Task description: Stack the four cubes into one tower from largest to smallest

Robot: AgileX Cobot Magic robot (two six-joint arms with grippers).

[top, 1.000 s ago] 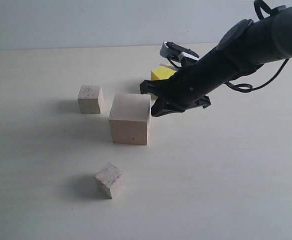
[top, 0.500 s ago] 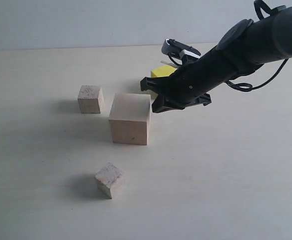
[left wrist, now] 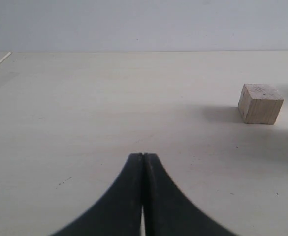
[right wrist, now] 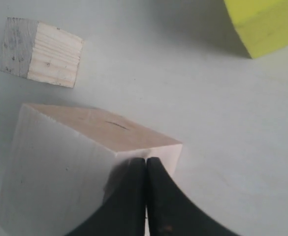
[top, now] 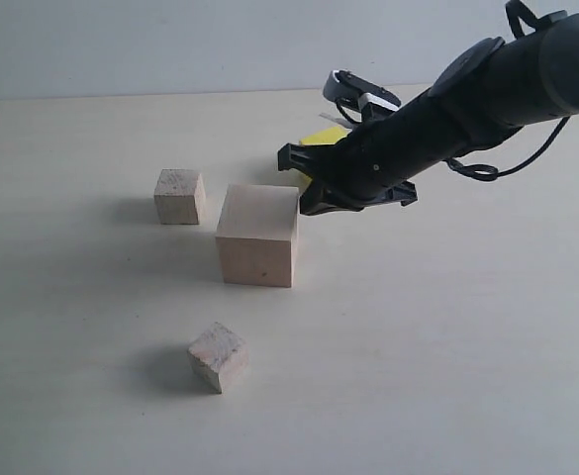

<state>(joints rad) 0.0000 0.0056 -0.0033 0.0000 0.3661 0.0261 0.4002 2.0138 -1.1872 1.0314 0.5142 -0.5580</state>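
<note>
Right gripper (right wrist: 144, 167), jaws pressed together and empty, is at a top corner of the large pale cube (top: 257, 247); contact is unclear. The yellow cube (top: 321, 138) sits behind the large pale cube. The first small cube (top: 179, 196) stands left of it and the second small cube (top: 218, 356) in front. The left gripper (left wrist: 143, 164), also closed and empty, is above the table (top: 447, 327).

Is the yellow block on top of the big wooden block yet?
No, the yellow cube rests on the table, apart from the large cube.
</note>
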